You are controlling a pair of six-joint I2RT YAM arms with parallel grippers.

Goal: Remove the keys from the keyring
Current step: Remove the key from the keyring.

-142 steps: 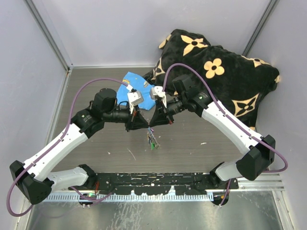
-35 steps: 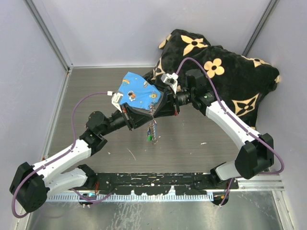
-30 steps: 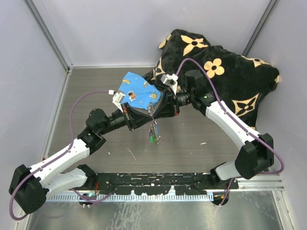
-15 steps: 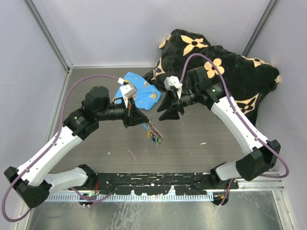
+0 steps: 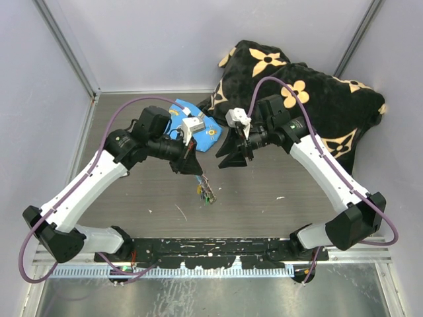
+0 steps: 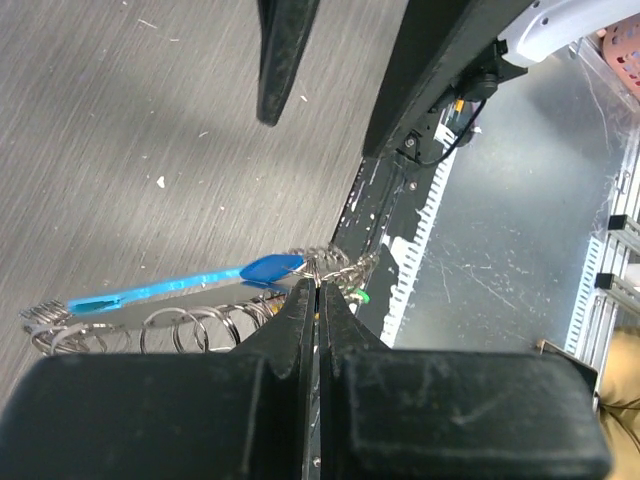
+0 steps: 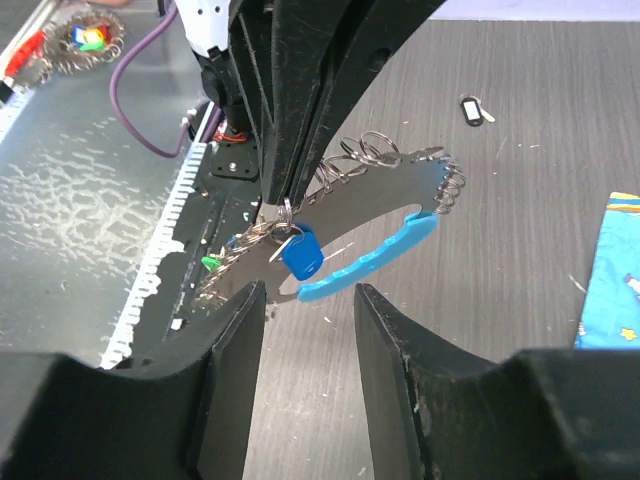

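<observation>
The keyring (image 5: 205,188) is a thin metal chain of small rings with a light-blue curved piece (image 7: 372,255). It hangs from my left gripper (image 5: 193,168) well above the table. In the left wrist view the jaws (image 6: 318,286) are shut on one thin ring, with the blue piece (image 6: 170,288) to the left. A blue key head (image 7: 301,254) and a green one (image 7: 210,262) hang on the chain. My right gripper (image 5: 229,157) is open and empty, a little to the right of the keyring. Its fingers (image 7: 232,370) frame the ring from a short distance.
A blue printed cloth (image 5: 192,122) lies behind the grippers. A black flowered cushion (image 5: 297,92) fills the back right corner. A small dark key tag (image 7: 473,108) lies loose on the table. A cluster of coloured bits (image 7: 85,40) sits on the grey surface beyond the metal strip.
The two grippers were together at the keyring a second ago. The right gripper has let go and drawn back to the right. The left gripper still holds the hanging keyring.
</observation>
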